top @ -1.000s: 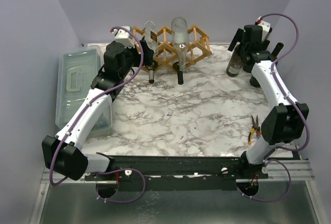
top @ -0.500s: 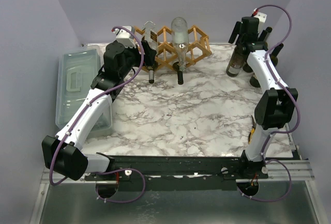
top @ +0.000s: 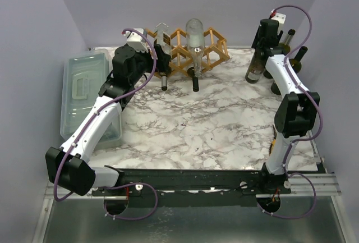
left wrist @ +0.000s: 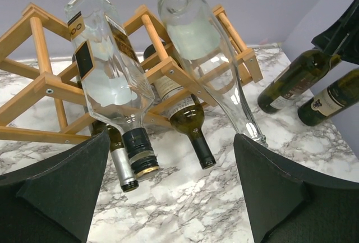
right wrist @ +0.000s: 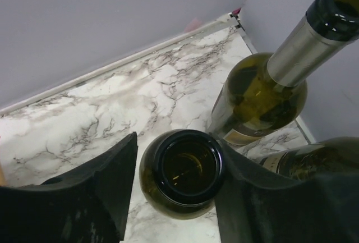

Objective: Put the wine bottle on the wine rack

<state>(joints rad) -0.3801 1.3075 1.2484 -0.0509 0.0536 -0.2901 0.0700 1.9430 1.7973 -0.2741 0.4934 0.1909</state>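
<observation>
A dark green wine bottle (top: pixel 255 69) stands upright at the back right of the marble table. In the right wrist view I look straight down into its open mouth (right wrist: pixel 182 170). My right gripper (right wrist: pixel 176 142) straddles the neck: the right finger touches the rim and the left finger (right wrist: pixel 112 170) stands a small gap off. From above, that gripper (top: pixel 262 45) hangs over the bottle's top. The wooden wine rack (top: pixel 182 49) stands at the back centre with several bottles lying in it. My left gripper (left wrist: pixel 171 142) is open and holds nothing, just in front of the rack (left wrist: pixel 50 91).
Two more upright bottles (right wrist: pixel 263 91) (right wrist: pixel 314 159) crowd the right finger, close to the right wall. Clear bottles (left wrist: pixel 109 69) (left wrist: pixel 202 46) jut out of the rack toward the left gripper. A grey-green lidded box (top: pixel 84 94) lies on the left. Pliers (top: pixel 275 139) lie front right.
The right gripper has shifted toward the back wall and come over the dark bottle's neck, and its jaws have narrowed around it. The left arm has stayed put.
</observation>
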